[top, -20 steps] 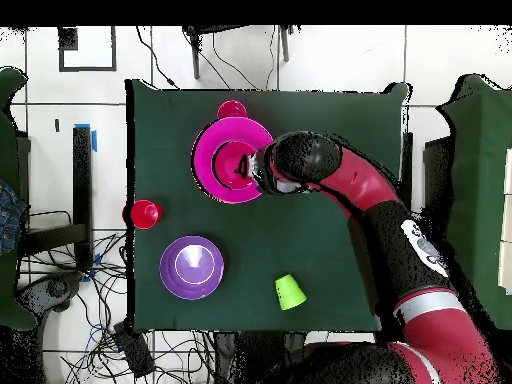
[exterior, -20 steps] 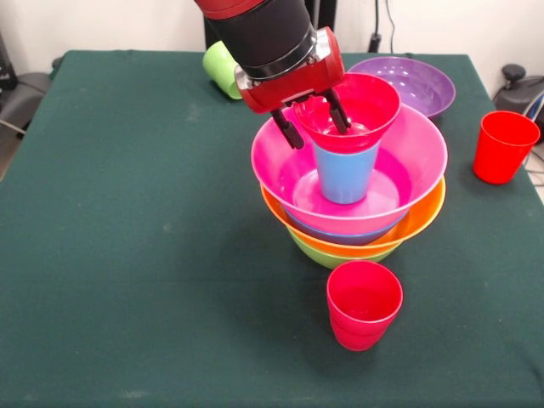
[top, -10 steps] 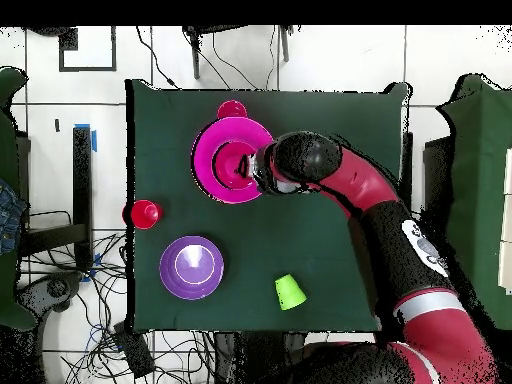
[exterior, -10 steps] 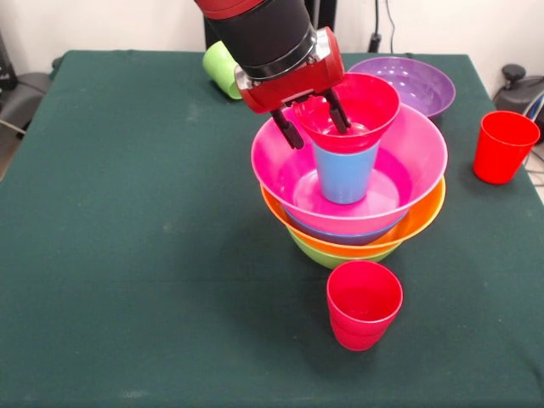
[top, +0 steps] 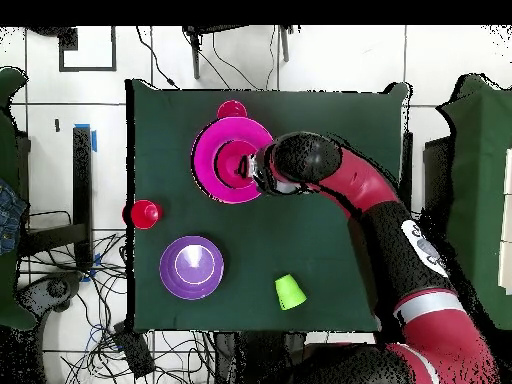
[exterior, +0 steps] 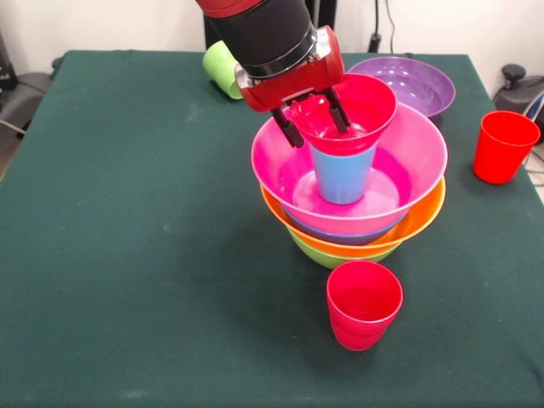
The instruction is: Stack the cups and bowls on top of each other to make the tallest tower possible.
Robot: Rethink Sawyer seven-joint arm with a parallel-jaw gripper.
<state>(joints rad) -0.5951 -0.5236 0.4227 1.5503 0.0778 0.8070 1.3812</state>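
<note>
The tower stands mid-table: a lime green bowl [exterior: 325, 256] at the bottom, then an orange bowl [exterior: 421, 223], a blue bowl [exterior: 340, 239] and a wide pink bowl [exterior: 418, 161]. A sky blue cup [exterior: 342, 176] stands upright inside the pink bowl, and a small red bowl [exterior: 361, 106] sits on that cup. My gripper [exterior: 314, 123] is open, its fingers straddling the red bowl's left rim, one outside and one inside. From overhead, the gripper [top: 252, 170] is over the pink bowl [top: 215, 160].
One red cup [exterior: 364, 304] stands in front of the tower and another red cup [exterior: 503, 146] stands at the right edge. A lime green cup [exterior: 220, 68] lies on its side behind the arm. A purple bowl [exterior: 416, 83] sits at the back right.
The gripper has not moved. The red bowl and blue cup have shifted a few pixels to the left. Nothing else has moved.
</note>
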